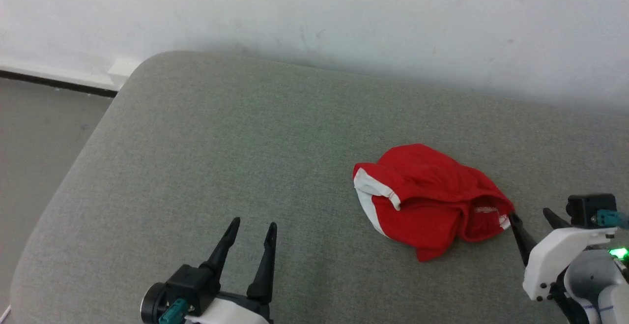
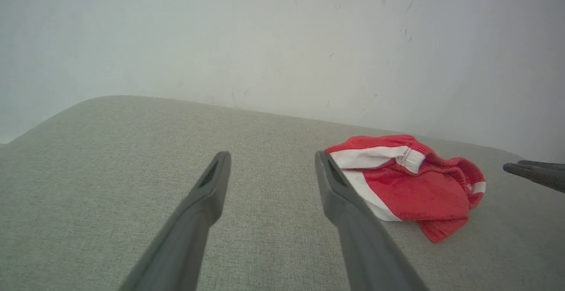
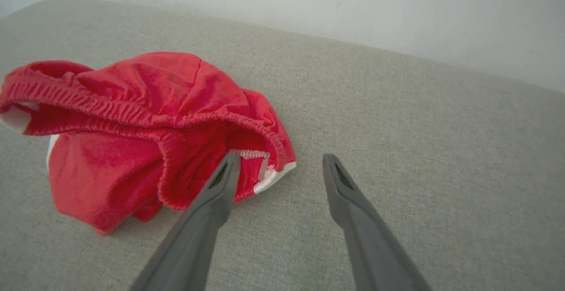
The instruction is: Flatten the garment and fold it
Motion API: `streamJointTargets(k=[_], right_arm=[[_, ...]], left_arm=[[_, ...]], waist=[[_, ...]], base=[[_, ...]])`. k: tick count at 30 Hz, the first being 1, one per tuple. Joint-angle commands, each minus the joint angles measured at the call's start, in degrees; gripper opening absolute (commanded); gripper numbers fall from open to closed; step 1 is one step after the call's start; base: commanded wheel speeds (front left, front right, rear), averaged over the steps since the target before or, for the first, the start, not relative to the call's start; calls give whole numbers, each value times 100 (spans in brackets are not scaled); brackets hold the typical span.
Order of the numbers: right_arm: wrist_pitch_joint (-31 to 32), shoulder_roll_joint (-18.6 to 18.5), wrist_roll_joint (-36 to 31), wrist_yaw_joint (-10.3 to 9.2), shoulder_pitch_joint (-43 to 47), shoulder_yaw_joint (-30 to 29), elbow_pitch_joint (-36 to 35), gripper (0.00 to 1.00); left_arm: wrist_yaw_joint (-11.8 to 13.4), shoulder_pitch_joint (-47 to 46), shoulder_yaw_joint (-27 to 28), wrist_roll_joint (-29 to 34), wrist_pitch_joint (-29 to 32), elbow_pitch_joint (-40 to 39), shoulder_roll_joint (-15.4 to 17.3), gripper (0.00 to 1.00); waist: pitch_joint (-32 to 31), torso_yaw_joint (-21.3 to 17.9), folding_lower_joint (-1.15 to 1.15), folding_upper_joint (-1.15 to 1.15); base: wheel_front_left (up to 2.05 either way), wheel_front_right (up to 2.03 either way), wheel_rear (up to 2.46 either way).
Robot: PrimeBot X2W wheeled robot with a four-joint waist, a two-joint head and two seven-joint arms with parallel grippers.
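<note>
In the head view, the crumpled red thin-fabric shorts with a white side stripe [image 1: 427, 196] lie in a heap on the grey woven upholstered surface [image 1: 245, 132], right of centre. The bundle's longer run goes roughly from 10 o'clock to 4 o'clock. My right end effector [image 1: 529, 213] sits at the heap's 4 o'clock corner with its two dark fingers spread and nothing between them. One tip is just beside the gathered waistband. My left end effector [image 1: 253, 224] is well apart from the cloth, which lies toward its 2 o'clock. Its fingers are parted and empty too, so I judge the right arm to be the one placed for the first pick. In the left wrist view, the left end effector [image 2: 271, 155] points at bare upholstery with a wide gap between its fingers. The shorts [image 2: 410, 189] sit off at 2 o'clock, white stripe facing me, and the other arm's finger [image 2: 529, 171] pokes in at 3 o'clock. In the right wrist view, the right end effector [image 3: 280, 156] is spread wide and grips nothing. The shorts [image 3: 132, 119] spread toward 10 o'clock, elastic waistband nearest. One finger crosses the waistband's white-edged corner, though I cannot tell whether it touches. The other finger stands over bare upholstery, so the edge is not yet between them.
</note>
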Motion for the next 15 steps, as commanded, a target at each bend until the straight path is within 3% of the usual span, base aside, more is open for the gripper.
streamJointTargets(k=[1, 5, 10, 11, 12, 15], right_arm=[[156, -35, 65, -9, -137, -14, 56, 100], [924, -196, 226, -9, -513, -52, 413, 100], [1200, -309, 196, -9, -766, -21, 834, 100], [1201, -308, 209, -9, -793, -31, 917, 89], [1185, -307, 221, -9, -817, -36, 986, 0], [1006, -305, 278, -9, -869, -68, 1083, 0]], left_arm=[[-51, -107, 9, 49, -27, 37, -47, 100], [-173, -252, 37, 143, -27, 161, -225, 100], [-302, -329, 130, 265, -27, 242, -387, 100], [-325, -326, 154, 287, -27, 254, -409, 100], [-347, -320, 177, 309, -27, 268, -429, 100], [-386, -271, 274, 364, -27, 302, -477, 100]], waist=[[258, 265, -1, 0], [435, 482, -1, 0], [526, 651, -1, 0], [528, 663, -1, 0], [524, 671, -1, 0], [476, 621, -1, 0]], base=[[0, 0, 0], [0, 0, 0], [0, 0, 0], [0, 0, 0], [0, 0, 0], [0, 0, 0]])
